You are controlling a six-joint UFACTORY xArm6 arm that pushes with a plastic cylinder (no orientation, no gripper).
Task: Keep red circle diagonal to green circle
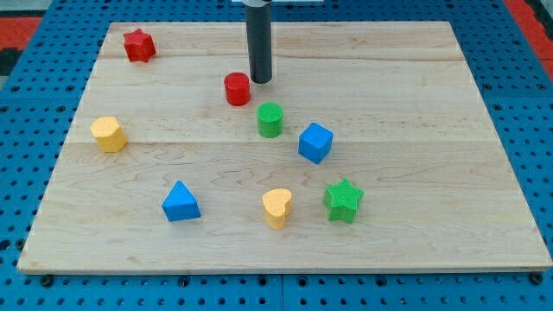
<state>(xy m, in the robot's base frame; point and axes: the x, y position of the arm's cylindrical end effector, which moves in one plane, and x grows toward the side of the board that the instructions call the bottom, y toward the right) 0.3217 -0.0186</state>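
Note:
The red circle [237, 89] stands on the wooden board [432, 173], up and to the left of the green circle [270, 119], with a small gap between them. My tip [260, 79] is just right of the red circle and slightly above it in the view, close beside it; whether it touches is not clear. The tip is above the green circle.
A blue cube [315, 142] sits right of the green circle. A green star [343, 200], a yellow heart [276, 207] and a blue triangle [181, 201] lie lower. A yellow block [108, 134] is at the left, a red star [137, 45] at the top left.

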